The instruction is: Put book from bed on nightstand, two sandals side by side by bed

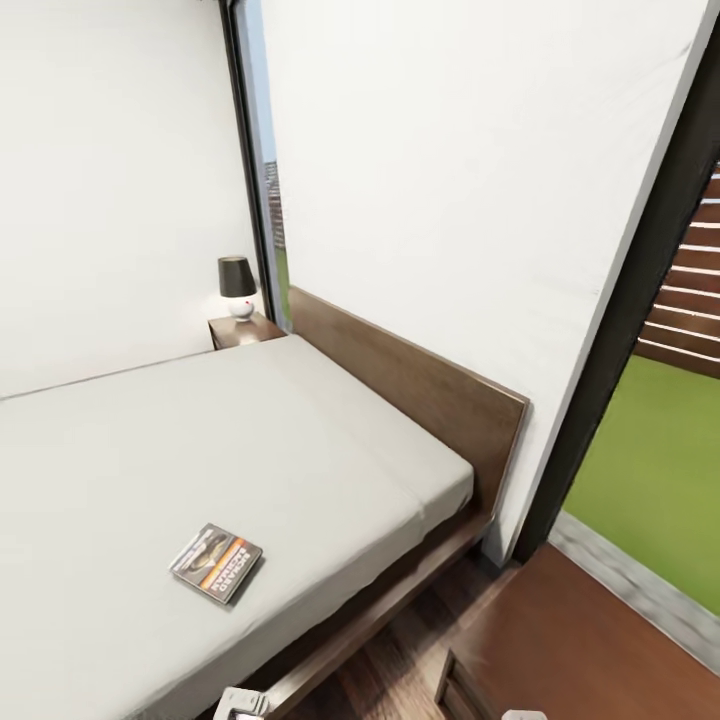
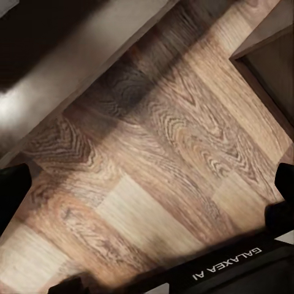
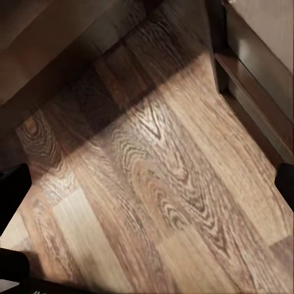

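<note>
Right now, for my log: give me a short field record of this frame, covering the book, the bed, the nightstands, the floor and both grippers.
book: lying flat on the mattress near the bed's near edge, cover up
bed: dark wood frame and headboard, plain grey mattress
far nightstand: beside the headboard's far end, a small lamp on top
near cabinet: dark wood top by the bed's near corner, bare
floor: wood planks under both wrist cameras
left gripper: fingers apart, holding nothing
right gripper: fingers apart, holding nothing

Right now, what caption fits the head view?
Book lying on the bed, lamp on the far nightstand.
</note>
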{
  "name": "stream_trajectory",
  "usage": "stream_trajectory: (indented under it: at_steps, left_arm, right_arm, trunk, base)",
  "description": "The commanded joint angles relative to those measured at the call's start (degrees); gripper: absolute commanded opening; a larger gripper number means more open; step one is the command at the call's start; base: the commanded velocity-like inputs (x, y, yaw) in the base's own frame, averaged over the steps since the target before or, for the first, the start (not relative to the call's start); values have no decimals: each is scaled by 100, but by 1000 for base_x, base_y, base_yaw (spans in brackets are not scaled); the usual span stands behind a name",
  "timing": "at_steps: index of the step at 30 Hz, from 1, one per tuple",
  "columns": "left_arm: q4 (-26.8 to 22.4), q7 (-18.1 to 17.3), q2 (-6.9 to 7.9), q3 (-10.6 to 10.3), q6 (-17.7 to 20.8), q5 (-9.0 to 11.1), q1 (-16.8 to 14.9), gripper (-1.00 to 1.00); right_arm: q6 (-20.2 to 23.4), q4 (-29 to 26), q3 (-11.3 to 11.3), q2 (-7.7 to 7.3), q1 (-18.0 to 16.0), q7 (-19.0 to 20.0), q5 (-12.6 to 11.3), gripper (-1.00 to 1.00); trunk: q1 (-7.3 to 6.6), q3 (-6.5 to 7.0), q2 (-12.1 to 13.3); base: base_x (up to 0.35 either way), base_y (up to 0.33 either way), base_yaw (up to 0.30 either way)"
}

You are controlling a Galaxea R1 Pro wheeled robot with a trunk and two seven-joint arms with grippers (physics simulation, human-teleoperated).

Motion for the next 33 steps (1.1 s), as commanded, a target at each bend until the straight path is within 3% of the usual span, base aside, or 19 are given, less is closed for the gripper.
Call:
stream_trajectory:
  at_steps: [1, 18, 33]
  left_arm:
    - [3, -15, 0, 47, -18, -60, -4, 100]
    - [3, -15, -2, 47, -19, -60, -4, 100]
    - [3, -15, 2, 47, -19, -60, -4, 100]
  right_arm:
    - [-29, 26, 5, -2, -10, 39, -55, 100]
    - [-29, 26, 5, -2, -10, 39, -55, 100]
    - [-29, 26, 5, -2, -10, 39, -55, 100]
  trunk:
    - [1, -5, -3]
    - [1, -5, -3]
    - [1, -5, -3]
  base:
    - [63, 19, 270]
    - [7, 2, 272]
    - [131, -122, 20]
